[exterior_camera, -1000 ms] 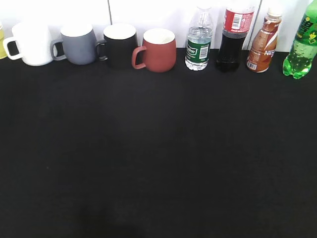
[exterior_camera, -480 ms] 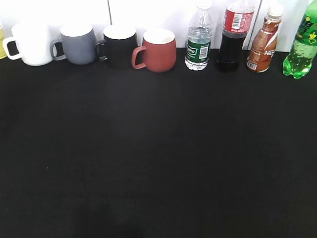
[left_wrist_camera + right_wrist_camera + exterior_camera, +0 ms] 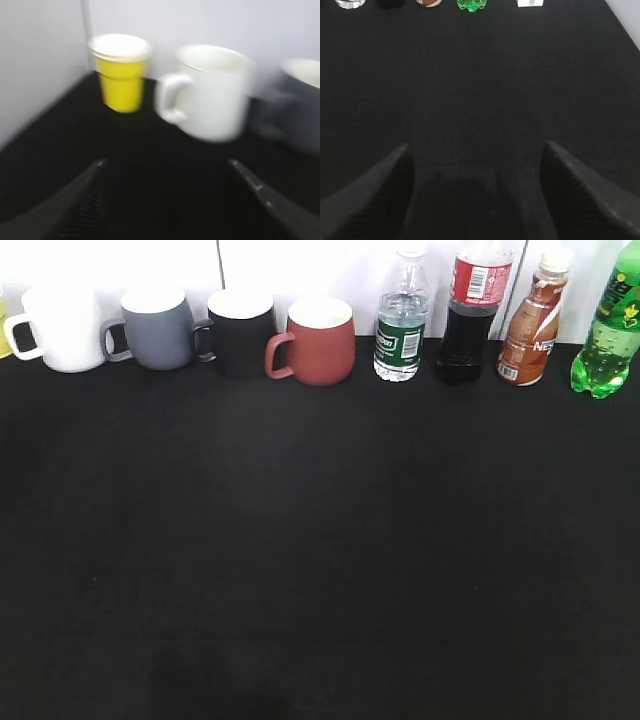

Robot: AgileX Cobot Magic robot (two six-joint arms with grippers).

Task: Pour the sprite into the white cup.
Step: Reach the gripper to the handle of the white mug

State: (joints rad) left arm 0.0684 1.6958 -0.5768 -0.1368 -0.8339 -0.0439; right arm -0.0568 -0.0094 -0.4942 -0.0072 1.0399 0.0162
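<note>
The sprite (image 3: 605, 335), a translucent green bottle, stands upright at the far right of the back row; its bumpy base shows at the top of the right wrist view (image 3: 471, 5). The white cup (image 3: 62, 328) stands second from the left in the row, handle to the left. In the left wrist view the white cup (image 3: 215, 92) is just ahead of my open, empty left gripper (image 3: 167, 162), blurred. My right gripper (image 3: 477, 145) is open and empty over bare cloth, far short of the sprite. Neither gripper shows in the exterior view.
Along the back wall stand a grey mug (image 3: 158, 330), a black mug (image 3: 240, 332), a red mug (image 3: 318, 342), a clear water bottle (image 3: 400, 320), a cola bottle (image 3: 468, 315) and a brown drink bottle (image 3: 530, 325). A yellow cup (image 3: 121, 72) stands left of the white cup.
The exterior picture has shifted very slightly; the row of cups and bottles stands as before. No gripper enters that view.
</note>
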